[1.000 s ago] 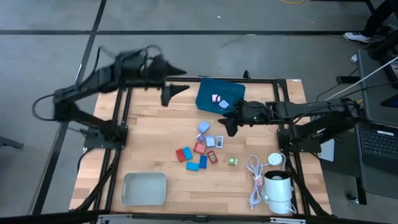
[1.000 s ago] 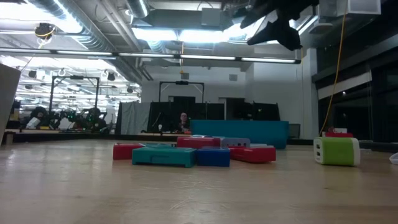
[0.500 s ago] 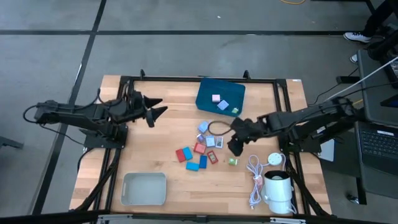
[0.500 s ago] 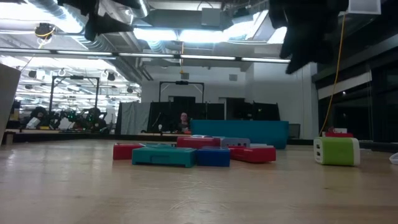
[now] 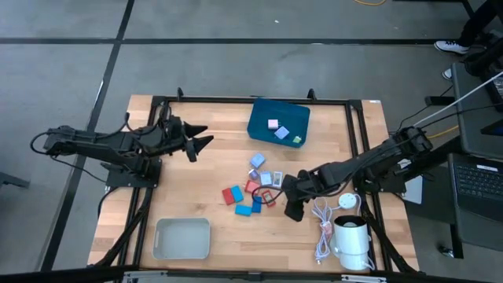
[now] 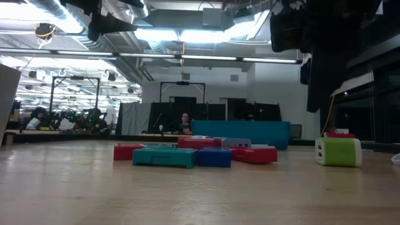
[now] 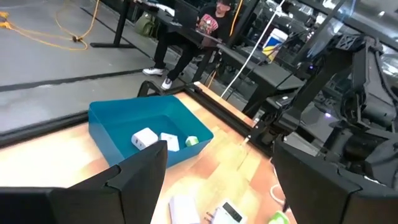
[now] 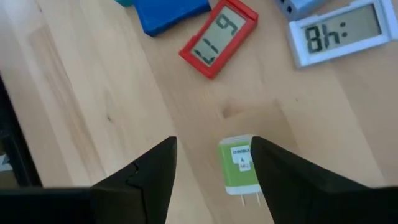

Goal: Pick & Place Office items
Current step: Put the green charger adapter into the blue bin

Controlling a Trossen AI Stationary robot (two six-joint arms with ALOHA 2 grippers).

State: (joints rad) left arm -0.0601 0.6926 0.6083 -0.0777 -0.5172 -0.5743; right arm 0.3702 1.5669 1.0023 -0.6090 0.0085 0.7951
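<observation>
Fingers of the right gripper (image 8: 214,171) spread astride the green plug (image 8: 240,167); three items lie in the bin (image 5: 262,128), about ten remain; left gripper (image 5: 199,143) waits, spread.

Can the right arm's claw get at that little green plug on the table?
Probably yes. The right claw hangs open directly over the green plug, a finger on either side, and nothing lies between; the red piece sits clear.
</observation>
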